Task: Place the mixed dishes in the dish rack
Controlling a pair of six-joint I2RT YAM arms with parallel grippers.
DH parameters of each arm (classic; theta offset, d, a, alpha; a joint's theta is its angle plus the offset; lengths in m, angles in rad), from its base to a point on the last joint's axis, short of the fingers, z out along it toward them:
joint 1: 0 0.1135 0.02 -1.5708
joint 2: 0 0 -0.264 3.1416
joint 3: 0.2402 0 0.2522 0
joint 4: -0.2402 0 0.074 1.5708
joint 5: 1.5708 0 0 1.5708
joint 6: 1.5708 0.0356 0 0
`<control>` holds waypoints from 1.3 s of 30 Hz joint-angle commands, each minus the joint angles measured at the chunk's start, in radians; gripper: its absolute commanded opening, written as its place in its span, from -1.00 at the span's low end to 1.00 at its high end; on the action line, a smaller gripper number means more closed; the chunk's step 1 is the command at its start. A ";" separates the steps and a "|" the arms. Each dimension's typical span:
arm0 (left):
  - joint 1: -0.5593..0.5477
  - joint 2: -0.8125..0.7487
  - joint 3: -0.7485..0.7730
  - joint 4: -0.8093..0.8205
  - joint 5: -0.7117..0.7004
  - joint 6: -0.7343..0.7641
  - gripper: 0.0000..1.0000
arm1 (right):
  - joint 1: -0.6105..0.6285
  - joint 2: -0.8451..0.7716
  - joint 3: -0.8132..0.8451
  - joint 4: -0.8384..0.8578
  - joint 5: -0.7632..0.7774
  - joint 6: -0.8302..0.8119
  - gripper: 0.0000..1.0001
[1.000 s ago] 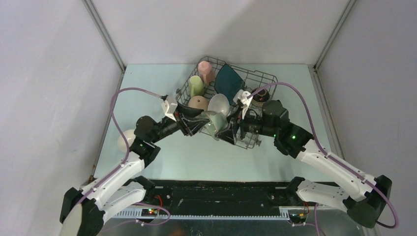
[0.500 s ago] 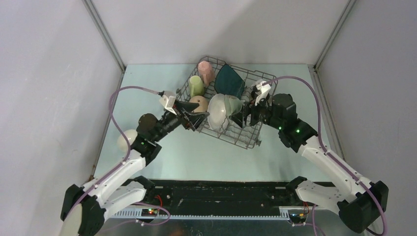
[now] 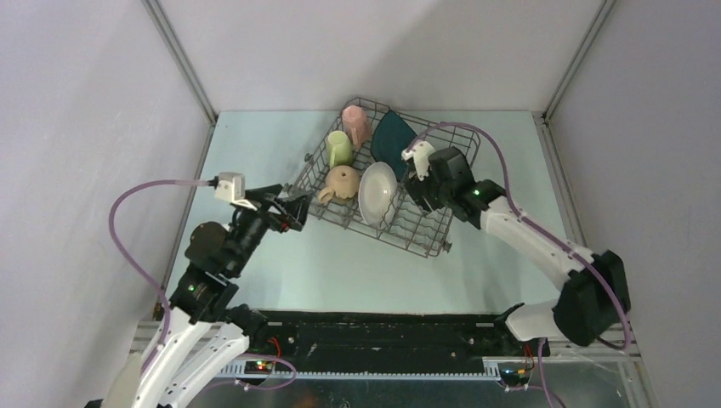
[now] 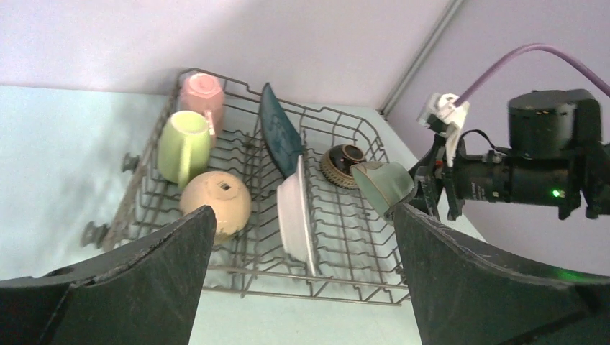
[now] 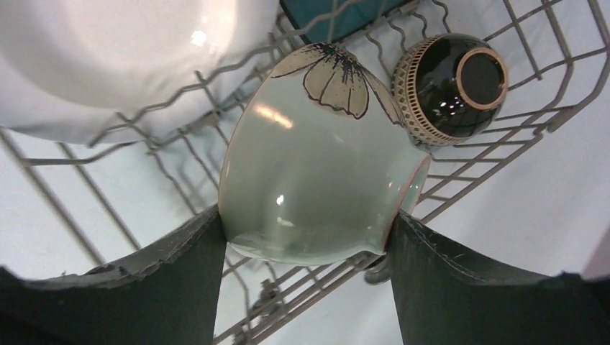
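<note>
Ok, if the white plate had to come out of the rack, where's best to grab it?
Probably its top rim, from above, one finger on each face. The white plate stands on edge between the rack wires, so its upper edge is free; the dark square plate sits behind it, and the right gripper holds the green bowl beside it.

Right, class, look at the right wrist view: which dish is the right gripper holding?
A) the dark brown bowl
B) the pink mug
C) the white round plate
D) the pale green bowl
D: the right gripper is shut on the pale green bowl, one dark finger pressed against each side of it.
</note>
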 commanded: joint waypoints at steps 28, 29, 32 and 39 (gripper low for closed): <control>0.163 -0.007 0.152 -0.610 -0.172 -0.097 0.99 | -0.023 0.543 0.300 -0.130 0.314 -0.219 0.60; 0.171 -0.006 0.143 -0.611 -0.169 -0.105 1.00 | -0.024 0.538 0.299 -0.131 0.300 -0.214 0.82; 0.185 -0.006 0.114 -0.615 -0.161 -0.146 0.99 | -0.025 0.504 0.295 -0.127 0.270 -0.204 0.98; 0.214 -0.016 0.079 -0.605 -0.141 -0.168 0.99 | -0.038 0.413 0.273 -0.123 0.154 -0.186 0.99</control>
